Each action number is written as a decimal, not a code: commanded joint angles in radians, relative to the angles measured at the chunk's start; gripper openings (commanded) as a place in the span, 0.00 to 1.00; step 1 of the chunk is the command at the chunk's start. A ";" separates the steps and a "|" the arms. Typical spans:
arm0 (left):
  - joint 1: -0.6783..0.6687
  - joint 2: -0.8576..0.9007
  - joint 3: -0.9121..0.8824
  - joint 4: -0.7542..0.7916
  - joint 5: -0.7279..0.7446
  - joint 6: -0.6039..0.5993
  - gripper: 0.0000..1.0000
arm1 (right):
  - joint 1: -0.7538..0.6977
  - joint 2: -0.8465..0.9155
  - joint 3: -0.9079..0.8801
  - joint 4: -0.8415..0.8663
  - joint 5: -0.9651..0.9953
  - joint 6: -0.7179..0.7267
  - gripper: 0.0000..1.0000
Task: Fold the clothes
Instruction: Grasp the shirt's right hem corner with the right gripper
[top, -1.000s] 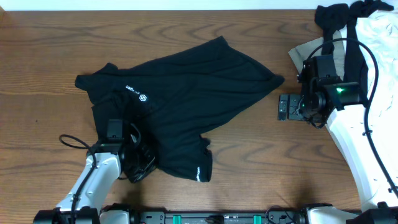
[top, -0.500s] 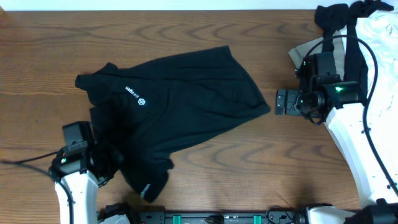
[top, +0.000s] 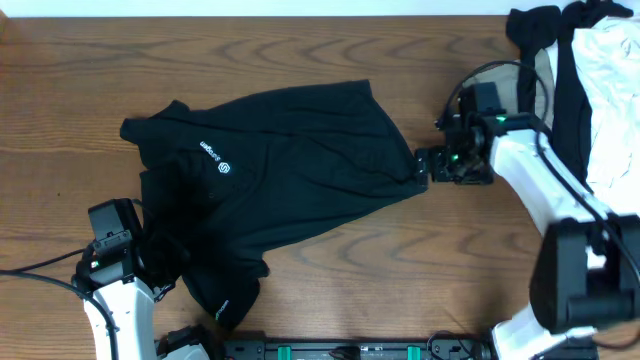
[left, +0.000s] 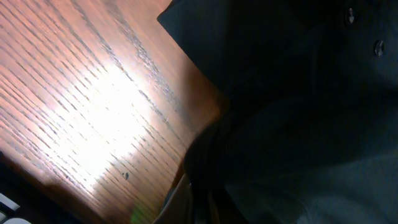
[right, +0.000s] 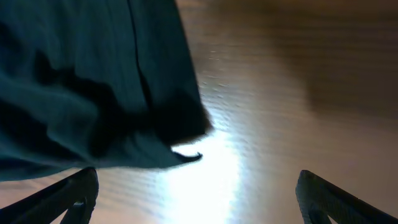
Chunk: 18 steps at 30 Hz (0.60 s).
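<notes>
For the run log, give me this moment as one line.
left jaws: shut on black T-shirt | right jaws: open at its right corner | T-shirt: rumpled, not yet folded

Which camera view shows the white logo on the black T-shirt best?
The overhead view: the logo is plainly visible on the T-shirt. Both wrist views show dark fabric and wooden table close up, no logo.

This looks like a robot lab bench. A left arm (top: 122, 308) and a right arm (top: 530, 175) flank a wooden table (top: 300, 40). A cable (top: 40, 268) trails at eight o'clock.
</notes>
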<state>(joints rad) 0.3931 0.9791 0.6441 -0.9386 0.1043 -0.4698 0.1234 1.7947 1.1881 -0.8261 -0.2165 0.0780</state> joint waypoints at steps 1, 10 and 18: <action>0.008 0.001 0.011 -0.003 -0.023 0.014 0.06 | 0.009 0.065 -0.008 0.021 -0.123 -0.076 0.99; 0.008 0.001 0.011 -0.003 -0.023 0.014 0.06 | 0.009 0.193 -0.008 0.064 -0.173 -0.133 0.98; 0.008 0.001 0.011 -0.002 -0.023 0.014 0.06 | 0.008 0.214 -0.008 0.025 -0.173 -0.148 0.96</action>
<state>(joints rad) 0.3931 0.9798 0.6441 -0.9382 0.1040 -0.4702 0.1230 1.9366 1.2148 -0.7811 -0.3687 -0.0467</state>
